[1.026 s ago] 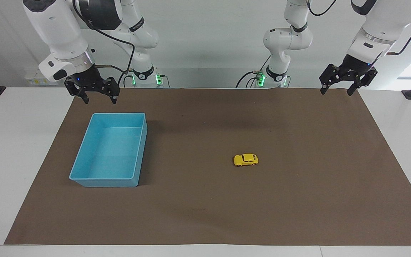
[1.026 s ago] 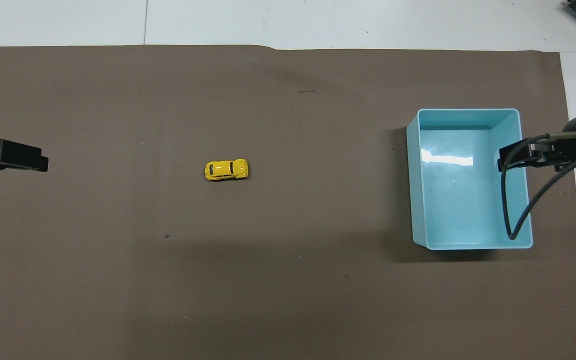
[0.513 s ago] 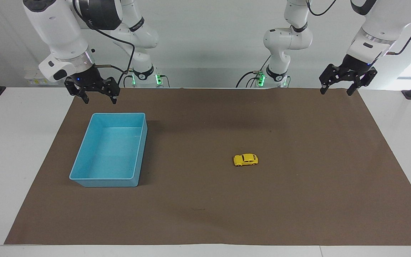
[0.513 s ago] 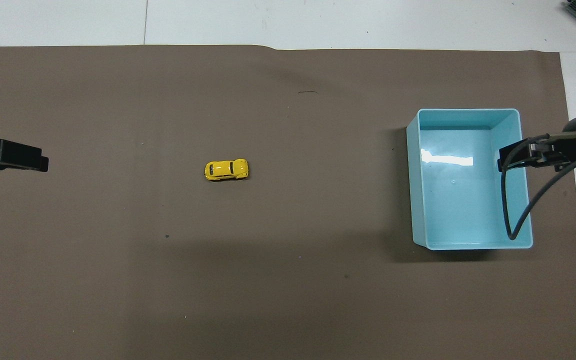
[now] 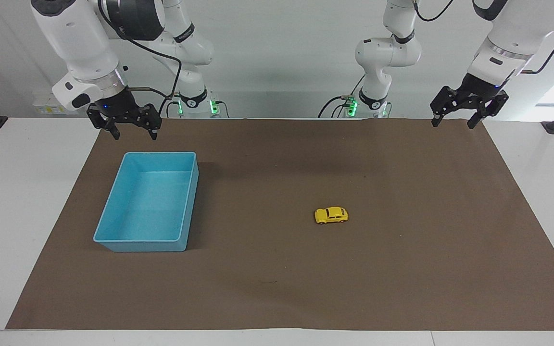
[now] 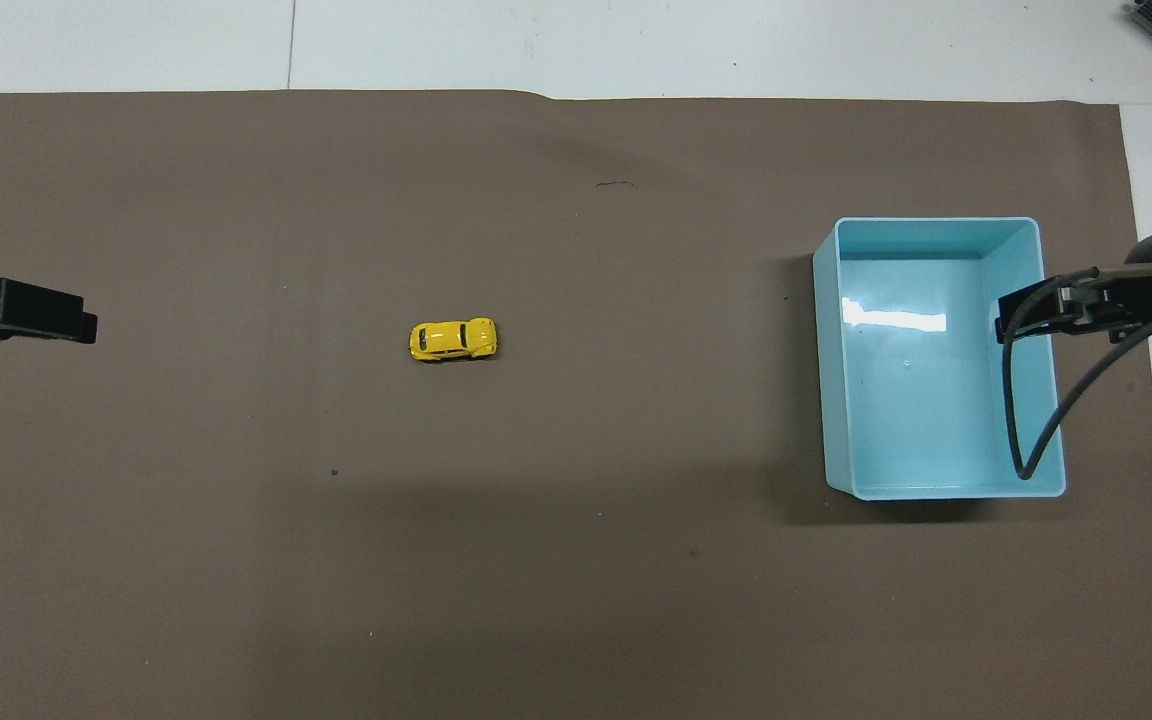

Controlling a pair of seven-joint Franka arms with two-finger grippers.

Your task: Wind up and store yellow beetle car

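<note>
zero steps done: the yellow beetle car (image 5: 331, 215) sits untouched mid-mat, blue tray (image 5: 148, 202) at its 9 o'clock in the facing view, empty. your left gripper (image 5: 455, 121) and right gripper (image 5: 132, 133) hover spread apart, holding nothing. winding and storing remain.

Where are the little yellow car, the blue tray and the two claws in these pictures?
yellow beetle car (image 5: 331, 215): facing view, on its roof.
blue tray (image 5: 137, 247): facing view, on its outer wall.
left gripper (image 5: 452, 123): facing view, midway between its fingertips.
right gripper (image 5: 134, 134): facing view, midway between its fingertips.
</note>
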